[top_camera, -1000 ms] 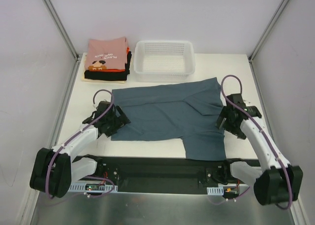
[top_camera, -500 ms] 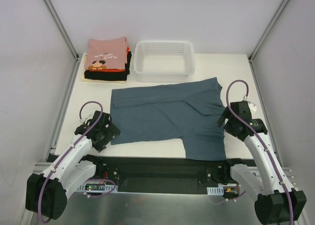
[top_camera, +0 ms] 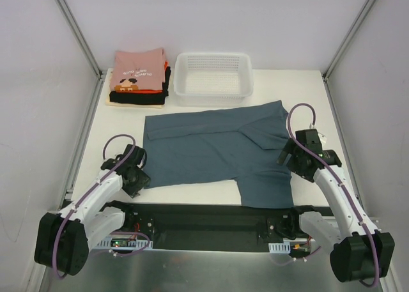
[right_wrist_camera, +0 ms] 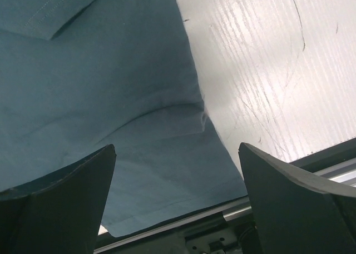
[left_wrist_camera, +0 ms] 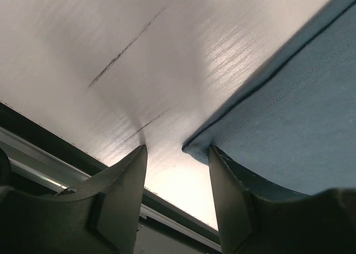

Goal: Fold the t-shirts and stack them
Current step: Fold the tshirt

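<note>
A slate blue-grey t-shirt lies spread on the white table, one part hanging toward the near edge at the right. My left gripper sits low at the shirt's near-left corner. In the left wrist view its jaws stand partly apart over bare table, and the shirt corner touches the right finger's tip. My right gripper hovers wide open over the shirt's right edge, with cloth below and nothing between the fingers. Folded t-shirts are stacked at the back left, a pink printed one on top.
A white mesh basket stands at the back centre, just beyond the shirt's far edge. The table's near edge and a dark metal rail run right below both grippers. Frame posts rise at the back corners.
My left gripper has drawn back from the shirt's left edge toward its near-left corner, and its jaws have narrowed. The right arm swung slightly out and back, staying open.
</note>
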You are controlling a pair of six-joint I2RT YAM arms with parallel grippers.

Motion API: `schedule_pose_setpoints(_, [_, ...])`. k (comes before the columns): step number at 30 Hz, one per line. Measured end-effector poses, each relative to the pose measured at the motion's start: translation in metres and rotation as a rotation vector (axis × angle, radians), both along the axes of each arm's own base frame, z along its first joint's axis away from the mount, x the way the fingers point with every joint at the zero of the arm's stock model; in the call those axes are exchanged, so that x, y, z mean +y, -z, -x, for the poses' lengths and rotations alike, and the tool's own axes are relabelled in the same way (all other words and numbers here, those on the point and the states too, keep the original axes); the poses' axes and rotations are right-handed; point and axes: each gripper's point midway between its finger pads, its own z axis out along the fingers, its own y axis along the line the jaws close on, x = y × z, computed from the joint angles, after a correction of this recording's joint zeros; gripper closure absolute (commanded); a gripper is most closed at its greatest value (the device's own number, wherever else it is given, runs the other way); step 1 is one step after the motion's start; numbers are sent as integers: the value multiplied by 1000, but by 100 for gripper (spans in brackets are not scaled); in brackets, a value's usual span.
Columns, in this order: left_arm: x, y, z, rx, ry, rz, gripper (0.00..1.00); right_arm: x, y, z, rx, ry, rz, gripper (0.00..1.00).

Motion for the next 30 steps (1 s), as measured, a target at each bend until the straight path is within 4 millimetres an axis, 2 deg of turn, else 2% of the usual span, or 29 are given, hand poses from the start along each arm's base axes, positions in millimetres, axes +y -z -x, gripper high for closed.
schedule_pose_setpoints(3, [0,0,-1,16,3,-5,56,1,1,1,6,-6,-3,3])
schedule_pose_setpoints(12, [-7,0,-15,8,44,11,100,3,3,1,16,-23,-12,3])
schedule_pose_setpoints(19, [-10,-2,-20,-18,68,21,100,11,5,10,54,-67,-51,3])
schedule_pose_setpoints(26, [-10,-8,-25,-64,96,23,100,48,19,52,243,-212,-205,3])
schedule_pose_setpoints(27, [-10,-8,-25,-65,100,23,100,53,23,60,278,-233,-215,12])
schedule_pose_setpoints(29, [-10,-8,-25,-65,107,21,100,62,32,80,368,-276,-219,19])
schedule_pose_setpoints(30, [-10,-8,-25,-65,109,20,100,65,36,89,407,-290,-221,26])
